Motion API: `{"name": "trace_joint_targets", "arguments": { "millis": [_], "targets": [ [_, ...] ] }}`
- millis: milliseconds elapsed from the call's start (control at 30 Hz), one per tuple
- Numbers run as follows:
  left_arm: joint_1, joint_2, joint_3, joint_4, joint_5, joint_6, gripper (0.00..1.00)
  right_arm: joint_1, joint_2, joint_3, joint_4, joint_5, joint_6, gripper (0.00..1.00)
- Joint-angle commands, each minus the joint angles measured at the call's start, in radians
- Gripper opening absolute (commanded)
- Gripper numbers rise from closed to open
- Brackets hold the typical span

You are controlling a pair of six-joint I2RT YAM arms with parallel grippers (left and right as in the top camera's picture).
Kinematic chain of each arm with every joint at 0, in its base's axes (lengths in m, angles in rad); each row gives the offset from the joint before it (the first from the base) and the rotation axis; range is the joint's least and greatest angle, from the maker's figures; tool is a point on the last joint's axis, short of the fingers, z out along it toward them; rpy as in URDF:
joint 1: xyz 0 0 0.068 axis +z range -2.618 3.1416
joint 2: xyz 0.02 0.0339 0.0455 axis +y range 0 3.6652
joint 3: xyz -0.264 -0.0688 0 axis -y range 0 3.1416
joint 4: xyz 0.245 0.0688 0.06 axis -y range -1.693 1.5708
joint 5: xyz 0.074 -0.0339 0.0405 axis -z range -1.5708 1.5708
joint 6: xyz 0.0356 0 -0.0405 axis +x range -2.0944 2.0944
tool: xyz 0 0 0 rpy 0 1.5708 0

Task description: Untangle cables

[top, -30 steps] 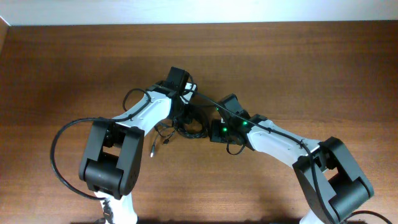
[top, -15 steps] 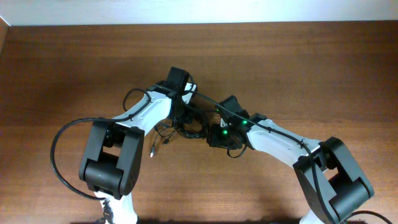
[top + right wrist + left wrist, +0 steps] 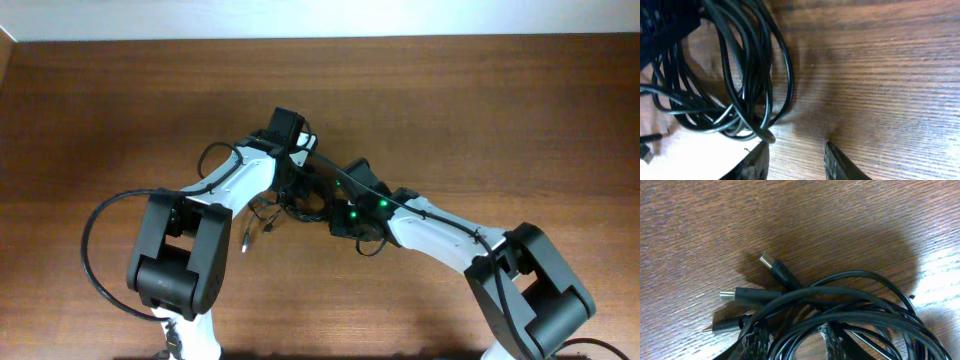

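Leftward the right gripper [image 3: 795, 161] had crept toward the thin, glossy black cables [image 3: 747, 70], its fingers spread apart over the grained brown wooden table [image 3: 500, 100]. The cords lay bunched in overlapping loops at mid-table between both arms, with silver-tipped plugs [image 3: 769, 261] poking out. Whether the left gripper [image 3: 790, 344] pinched them could not be told.

The desk [image 3: 700, 210] beneath me is dark, shiny, grained wood, the cables [image 3: 830, 291] look smooth glossy black plastic with dull silver metal plug tips [image 3: 766, 259], and my arm shells [image 3: 245, 178] glossy white plastic.
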Motion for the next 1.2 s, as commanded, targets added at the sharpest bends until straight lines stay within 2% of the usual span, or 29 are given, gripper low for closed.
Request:
{"name": "trace_joint_targets", "arguments": {
  "millis": [0, 233, 467, 500, 533, 567, 733, 833, 867, 900, 1067, 1167],
  "targets": [
    [0.002, 0.037, -0.003, 0.002, -0.008, -0.006, 0.38, 0.006, 0.045, -0.024, -0.014, 0.116, 0.064, 0.36],
    [0.002, 0.037, -0.003, 0.002, -0.008, -0.006, 0.38, 0.006, 0.048, -0.024, -0.015, 0.215, 0.151, 0.35],
    [0.002, 0.037, -0.003, 0.002, -0.008, -0.006, 0.38, 0.006, 0.089, -0.024, 0.002, 0.298, 0.160, 0.34],
    [0.002, 0.037, -0.003, 0.002, -0.008, -0.006, 0.34, 0.006, 0.089, -0.023, 0.004, 0.320, 0.160, 0.34],
    [0.002, 0.037, -0.003, 0.002, -0.008, -0.006, 0.24, 0.006, 0.089, -0.021, 0.008, 0.343, 0.160, 0.32],
    [0.002, 0.037, -0.003, 0.002, -0.008, -0.006, 0.21, 0.006, 0.089, -0.021, 0.010, 0.359, 0.160, 0.30],
    [0.002, 0.037, -0.003, 0.002, -0.008, -0.006, 0.22, 0.006, 0.090, -0.021, 0.034, 0.436, 0.159, 0.25],
    [0.002, 0.037, -0.003, 0.002, -0.008, -0.006, 0.21, 0.006, 0.090, -0.016, 0.018, 0.436, 0.136, 0.23],
    [0.002, 0.037, -0.003, 0.002, -0.008, -0.006, 0.14, 0.006, 0.090, -0.005, -0.002, 0.436, 0.125, 0.22],
    [0.002, 0.037, -0.003, 0.002, -0.008, -0.006, 0.12, 0.006, 0.090, 0.014, -0.032, 0.436, 0.102, 0.22],
    [0.003, 0.037, -0.003, 0.002, -0.009, -0.006, 0.14, 0.005, 0.090, 0.115, -0.200, 0.435, 0.051, 0.23],
    [0.003, 0.037, -0.003, 0.002, -0.009, -0.006, 0.15, 0.005, 0.090, 0.120, -0.138, 0.326, -0.119, 0.31]
  ]
}}
